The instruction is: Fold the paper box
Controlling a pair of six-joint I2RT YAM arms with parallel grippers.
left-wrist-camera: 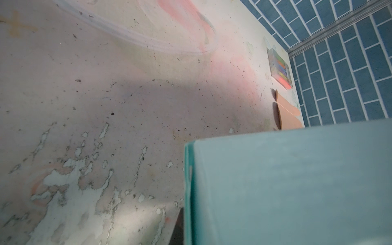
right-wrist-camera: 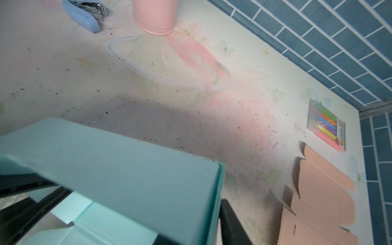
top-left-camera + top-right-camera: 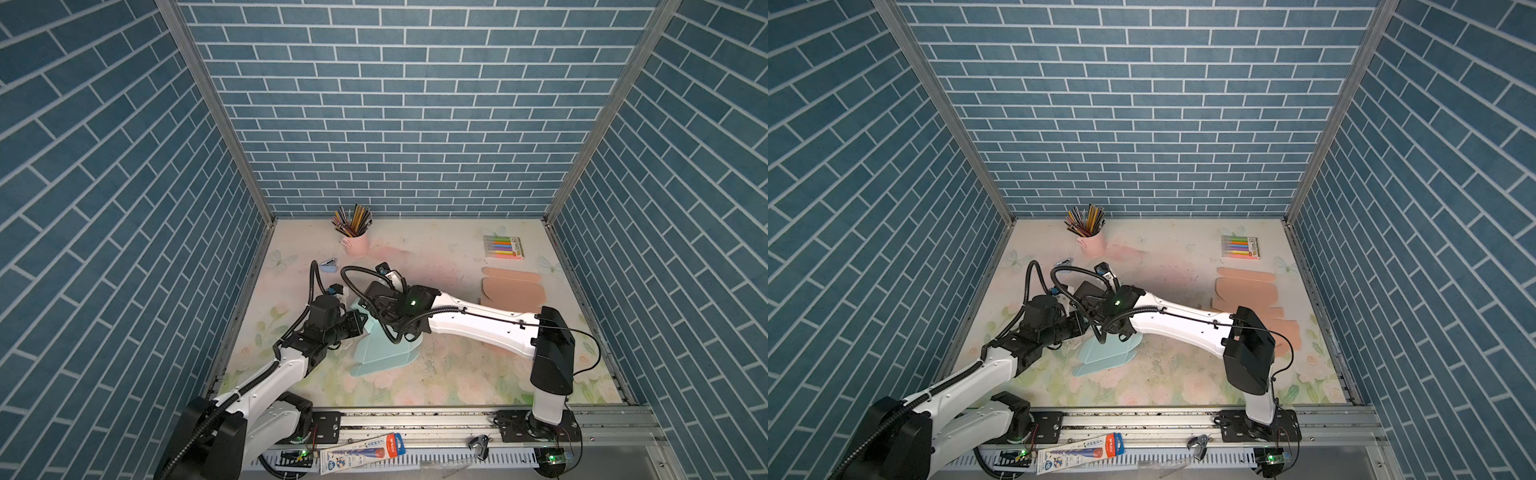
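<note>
The teal paper box (image 3: pixel 386 353) lies partly folded in the middle of the table, also seen in a top view at the box (image 3: pixel 1105 353). Both grippers meet at its far end, which is lifted. My left gripper (image 3: pixel 360 319) is shut on an upright teal panel (image 1: pixel 286 184); one dark finger (image 1: pixel 177 230) presses its edge and the other is hidden behind it. My right gripper (image 3: pixel 376 308) straddles a raised flap (image 2: pixel 127 165). One of its fingers (image 2: pixel 231 222) rests against the flap's edge and the other finger (image 2: pixel 25 191) sits under the flap.
A pink cup of pencils (image 3: pixel 355 245) and a blue stapler (image 3: pixel 329 266) stand at the back left. A pale ring marks the table top behind the box. A marker pack (image 3: pixel 503 247) and flat peach cardboard (image 3: pixel 513 289) lie at the right.
</note>
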